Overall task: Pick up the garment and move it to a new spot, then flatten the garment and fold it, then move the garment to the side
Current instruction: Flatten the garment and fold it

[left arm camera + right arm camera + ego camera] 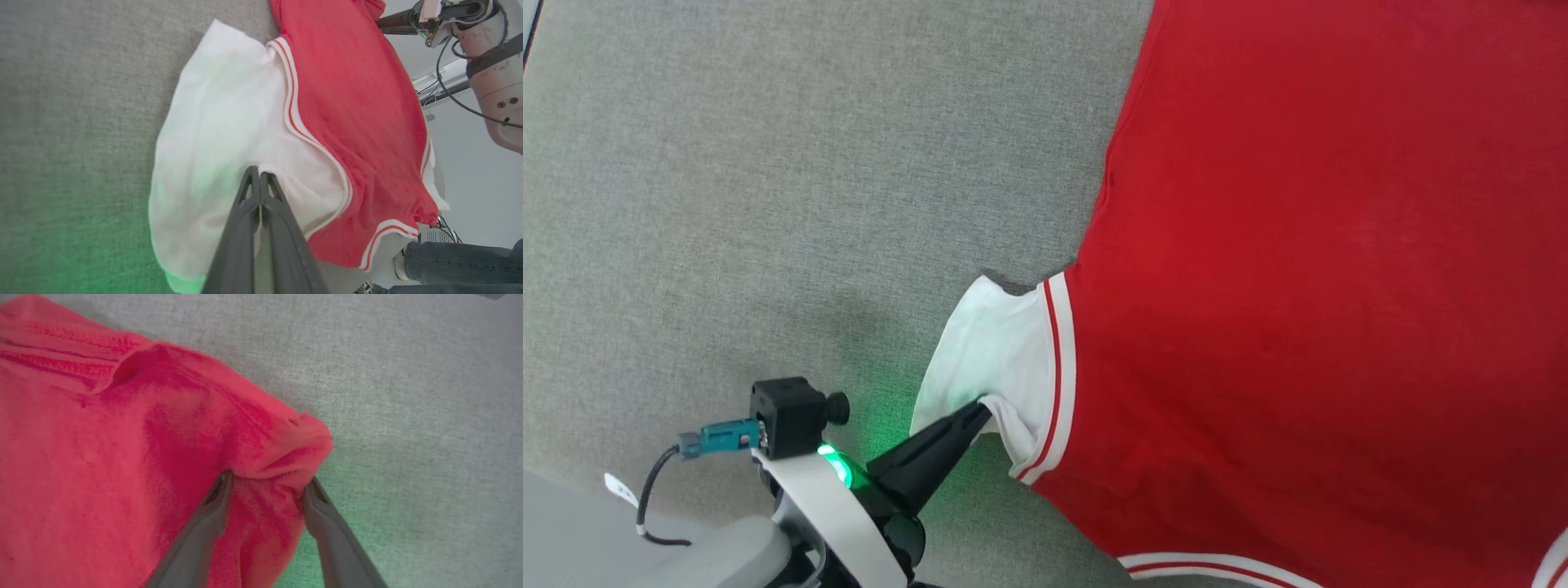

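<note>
Nearest you, your left gripper (980,412) is clenched on the edge of the white sleeve (988,351), fingers pressed together with the cloth pinched at their tips. Beyond it, the garment (1298,286) lies spread on the grey surface (768,204), its red body mostly smooth and no fold made in it. At a far corner, your right gripper (268,478) has its fingers well apart, with a bunched red corner humped between and over the tips; it is released, not pinching. I judge you are in the flattening step. The sleeve and that corner need pulling out, and folding and moving aside are left.
</note>
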Available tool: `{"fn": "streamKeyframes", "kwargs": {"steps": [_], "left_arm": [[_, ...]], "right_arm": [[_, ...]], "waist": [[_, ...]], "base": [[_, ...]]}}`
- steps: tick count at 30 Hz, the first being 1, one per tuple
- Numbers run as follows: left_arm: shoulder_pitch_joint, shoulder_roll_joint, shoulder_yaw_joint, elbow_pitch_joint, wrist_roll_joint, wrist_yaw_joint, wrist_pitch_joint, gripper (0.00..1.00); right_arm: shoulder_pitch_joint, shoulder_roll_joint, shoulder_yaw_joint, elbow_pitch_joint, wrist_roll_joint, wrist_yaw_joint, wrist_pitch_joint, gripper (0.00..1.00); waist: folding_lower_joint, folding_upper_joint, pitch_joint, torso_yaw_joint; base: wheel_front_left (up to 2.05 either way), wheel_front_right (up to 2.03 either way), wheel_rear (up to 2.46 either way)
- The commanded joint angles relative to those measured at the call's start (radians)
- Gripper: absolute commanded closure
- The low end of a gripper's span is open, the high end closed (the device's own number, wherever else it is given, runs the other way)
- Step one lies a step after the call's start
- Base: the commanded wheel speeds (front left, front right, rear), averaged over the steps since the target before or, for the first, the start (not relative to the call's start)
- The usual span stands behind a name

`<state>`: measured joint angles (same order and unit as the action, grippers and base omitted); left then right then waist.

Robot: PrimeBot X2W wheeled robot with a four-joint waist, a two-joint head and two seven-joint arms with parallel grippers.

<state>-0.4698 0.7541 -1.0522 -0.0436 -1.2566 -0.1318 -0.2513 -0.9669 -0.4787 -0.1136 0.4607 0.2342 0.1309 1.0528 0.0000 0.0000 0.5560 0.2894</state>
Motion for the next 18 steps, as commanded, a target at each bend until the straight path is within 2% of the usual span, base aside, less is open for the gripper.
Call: {"fn": "streamKeyframes", "kwargs": {"steps": [1, 5, 9, 13, 17, 18], "left_arm": [[-0.019, -0.006, -0.001, 0.008, -0.007, 0.003, -0.007, 1.00], [-0.020, 0.001, -0.001, 0.021, -0.021, 0.003, -0.012, 1.00], [0.015, 0.023, 0.004, 0.033, -0.025, 0.003, -0.013, 1.00], [0.052, 0.034, 0.028, 0.042, -0.032, 0.003, -0.014, 1.00], [0.102, 0.037, 0.074, 0.049, -0.031, 0.003, -0.015, 1.00], [0.102, 0.037, 0.074, 0.049, -0.031, 0.003, -0.015, 1.00]], "right_arm": [[0.040, 0.018, 0.009, 0.032, 0.014, 0.000, -0.006, 1.00], [0.071, -0.009, 0.030, 0.008, 0.062, -0.001, -0.049, 1.00], [0.154, -0.060, 0.064, -0.076, 0.140, -0.001, -0.054, 1.00], [0.344, -0.115, 0.086, -0.215, 0.251, -0.001, 0.004, 1.00], [0.593, -0.151, 0.060, -0.399, 0.377, -0.001, 0.099, 1.00], [0.593, -0.151, 0.060, -0.399, 0.377, -0.001, 0.099, 1.00]], "waist": [[0.0000, 0.0000, -0.017, -0.011], [0.0000, 0.0000, -0.068, -0.043], [0.0000, 0.0000, -0.126, -0.084], [0.0000, 0.0000, -0.177, -0.125], [0.0000, 0.0000, -0.210, -0.165], [0.0000, 0.0000, -0.210, -0.165]], "base": [[0.00, 0.00, 0.00], [0.00, 0.00, 0.00], [0.00, 0.00, 0.00], [0.00, 0.00, 0.00], [0.00, 0.00, 0.00], [0.00, 0.00, 0.00]]}}
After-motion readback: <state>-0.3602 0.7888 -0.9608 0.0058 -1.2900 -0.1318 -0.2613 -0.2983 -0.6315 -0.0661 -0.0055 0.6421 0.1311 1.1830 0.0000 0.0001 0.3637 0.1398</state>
